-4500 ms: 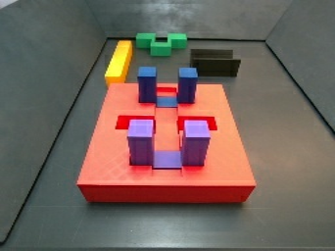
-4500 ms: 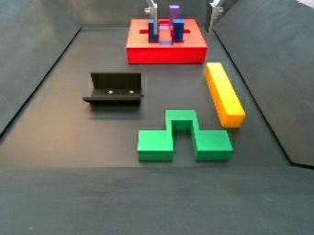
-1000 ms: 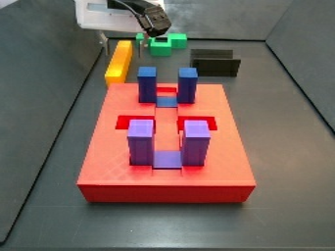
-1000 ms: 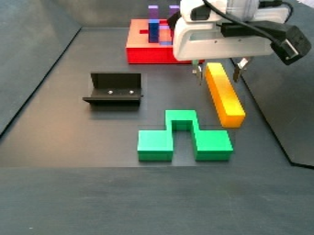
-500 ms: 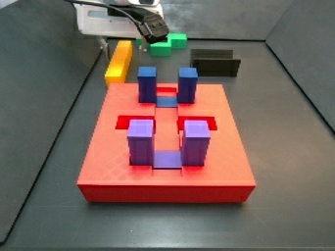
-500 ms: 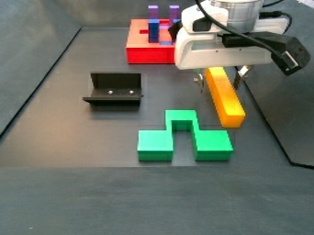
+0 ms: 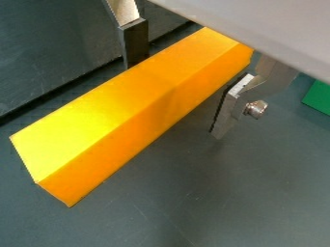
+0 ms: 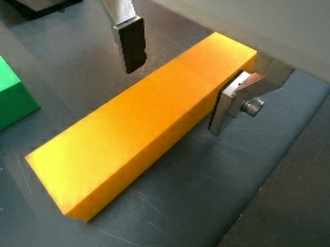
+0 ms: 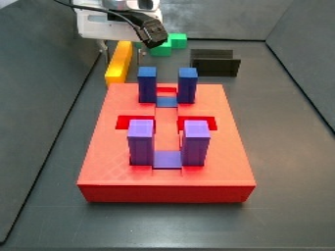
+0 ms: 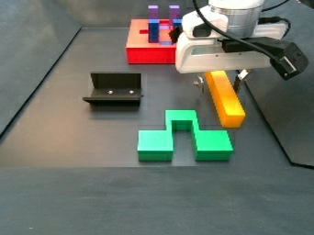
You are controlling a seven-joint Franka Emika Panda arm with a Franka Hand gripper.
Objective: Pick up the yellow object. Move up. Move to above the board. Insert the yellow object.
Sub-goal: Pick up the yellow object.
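Gripper (image 8: 175,75) has dropped over yellow bar (image 8: 142,130) near table edge, fingers (image 8: 129,43) spread astride, not yet pinching. You close next; red board (image 10: 166,53) waits.

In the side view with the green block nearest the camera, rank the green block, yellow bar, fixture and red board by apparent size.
1. Green block, also nearest.
2. Yellow object, its middle between the fingers of the gripper.
3. Fixture.
4. Board: farthest and part hidden, so this is unsure.
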